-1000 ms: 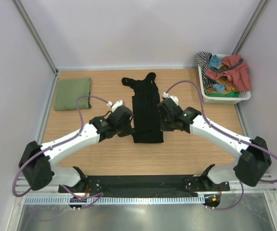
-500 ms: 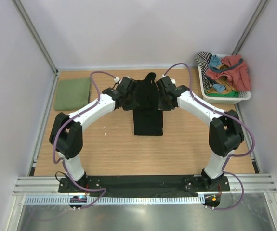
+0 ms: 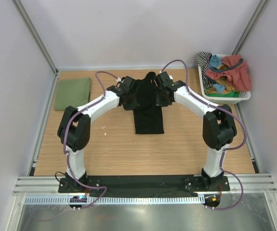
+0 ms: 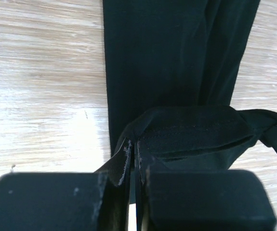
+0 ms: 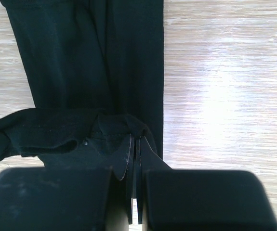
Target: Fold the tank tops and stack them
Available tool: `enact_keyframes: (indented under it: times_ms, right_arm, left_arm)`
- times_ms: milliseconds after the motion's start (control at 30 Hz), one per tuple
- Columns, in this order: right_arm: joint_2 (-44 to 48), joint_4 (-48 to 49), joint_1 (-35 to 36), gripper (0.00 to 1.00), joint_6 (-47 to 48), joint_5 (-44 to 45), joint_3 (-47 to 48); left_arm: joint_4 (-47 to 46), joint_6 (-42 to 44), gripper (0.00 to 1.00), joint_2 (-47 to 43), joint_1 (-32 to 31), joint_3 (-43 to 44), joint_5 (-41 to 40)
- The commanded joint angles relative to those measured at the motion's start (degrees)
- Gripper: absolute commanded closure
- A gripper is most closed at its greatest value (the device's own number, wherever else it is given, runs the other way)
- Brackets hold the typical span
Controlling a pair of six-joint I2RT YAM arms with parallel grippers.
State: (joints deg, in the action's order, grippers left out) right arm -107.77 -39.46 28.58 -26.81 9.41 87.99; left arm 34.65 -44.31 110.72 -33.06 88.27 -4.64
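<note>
from above, the black tank top (image 3: 148, 120) lies as a narrow lengthwise strip in the middle of the table (image 3: 104, 144), its far strap end bunched up beyond the two arms. the left gripper (image 3: 128, 96) and right gripper (image 3: 163, 94) sit on either side of the hem end, both pinched tight on its cloth. the olive green tank top (image 3: 72, 93) lies folded at the far left, well apart, and a basket (image 3: 203, 86) of other garments stands at the far right. the step in hand looks like bringing the hem end over toward the straps. if one arm leads the other, the strip will likely skew and the fold land crooked. in the left wrist view the fingers (image 4: 120, 166) clamp only a thin stitched edge, with the strip flat on the wood beyond. so shallow a bite could slip free under tension. in the right wrist view the fingers (image 5: 121, 161) grip a puckered fold near the strip's edge, and loose cloth trails off to one side. that slack could tuck under or stick out of the finished fold, and a high lift could drag the strip and open its side folds.
</note>
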Motion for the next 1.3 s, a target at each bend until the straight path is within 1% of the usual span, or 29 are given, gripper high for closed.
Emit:
enact_keyframes:
  times_ms: [0, 267, 467, 500, 567, 633, 667, 700, 733, 767, 800, 867, 900, 967, 1033, 1067, 1100, 1133, 1200, 1267]
  right_arm:
    - [-1.21, 0.27, -0.8, 0.99, 1.32, -0.71, 3.42]
    - [-5.43, 0.0, -2.3, 0.99, 1.49, -1.06, 7.81]
    - [-10.97, 0.61, -3.61, 0.99, 1.15, -1.76, 12.12]
    - [-11.58, 1.83, -3.88, 0.98, 1.06, -1.94, 13.43]
    - [-13.87, 2.46, -4.23, 0.94, 0.88, -2.11, 15.45]
    - [-15.19, 2.2, -4.23, 0.73, 1.05, -2.46, 18.35]
    - [-15.45, 2.02, -4.32, 0.65, 1.14, -2.47, 18.88]
    - [-14.93, 2.2, -4.23, 0.52, 1.23, -2.21, 18.37]
    - [-14.15, 2.98, -4.23, 0.46, 1.32, -1.51, 17.23]
    - [-11.09, 5.08, -4.32, 0.39, 1.32, -0.98, 15.48]
    - [-9.5, 6.49, -4.41, 0.33, 1.41, -0.88, 11.2]
    - [-5.98, 9.91, -4.93, 0.32, 1.23, -2.36, 6.78]
    - [-2.75, 10.8, -5.46, 0.34, 1.32, -3.34, 2.76]
    - [0.09, 13.34, -5.55, 0.39, 1.67, -6.05, -3.22]
    - [3.96, 15.02, -5.46, 0.41, 1.93, -8.17, -7.02]
    - [5.01, 15.99, -5.55, 0.41, 1.67, -8.7, -10.34]
    - [5.98, 16.69, -5.46, 0.41, 1.67, -10.62, -11.94]
    - [7.9, 17.4, -5.46, 0.41, 1.67, -11.07, -13.35]
    - [9.5, 19.42, -5.55, 0.4, 1.41, -11.43, -17.03]
    - [11.0, 20.39, -5.55, 0.37, 1.67, -11.87, -18.63]
  left_arm:
    - [0.41, 1.25, 1.0, 0.64, 0.8, 3.05, 0.78]
    - [0.59, 1.42, 1.0, 2.75, 2.38, 5.68, 0.95]
    - [0.77, 1.34, 1.0, 7.05, 3.7, 9.19, 2.1]
    - [1.03, 1.25, 1.0, 7.49, 3.88, 9.72, 1.57]
    - [0.86, 0.9, 0.99, 8.9, 4.75, 10.34, 1.65]
    - [0.15, 0.46, 0.87, 9.86, 5.55, 10.69, 2.62]
    - [0.24, 0.37, 0.77, 9.87, 6.07, 11.13, 2.97]
    - [0.5, 0.46, 0.58, 9.61, 6.25, 10.96, 2.8]
    - [0.5, 0.81, 0.52, 8.39, 6.43, 10.18, 2.71]
    - [0.59, 1.07, 0.42, 7.59, 6.43, 9.47, 1.41]
    - [0.15, 1.33, 0.39, 6.54, 6.34, 8.68, 0.52]
    - [-0.03, 1.86, 0.36, 3.82, 6.51, 6.67, -0.71]
    - [-0.11, 1.86, 0.36, 2.94, 6.52, 6.04, -0.46]
    - [-0.64, 1.78, 0.35, 0.66, 6.43, 3.33, 1.56]
    - [-2.48, 1.08, 0.35, -0.76, 5.56, -0.79, 3.85]
    - [-3.18, 0.9, 0.35, -1.55, 5.2, -2.3, 4.38]
    - [-4.41, 0.72, 0.35, -2.95, 4.85, -3.53, 4.47]
    - [-5.2, 0.29, 0.35, -3.92, 4.15, -6.33, 4.47]
    - [-7.65, -0.33, 0.36, -6.03, 3.7, -8.72, 4.47]
    - [-8.72, -0.95, 0.37, -6.56, 3.62, -10.92, 7.1]
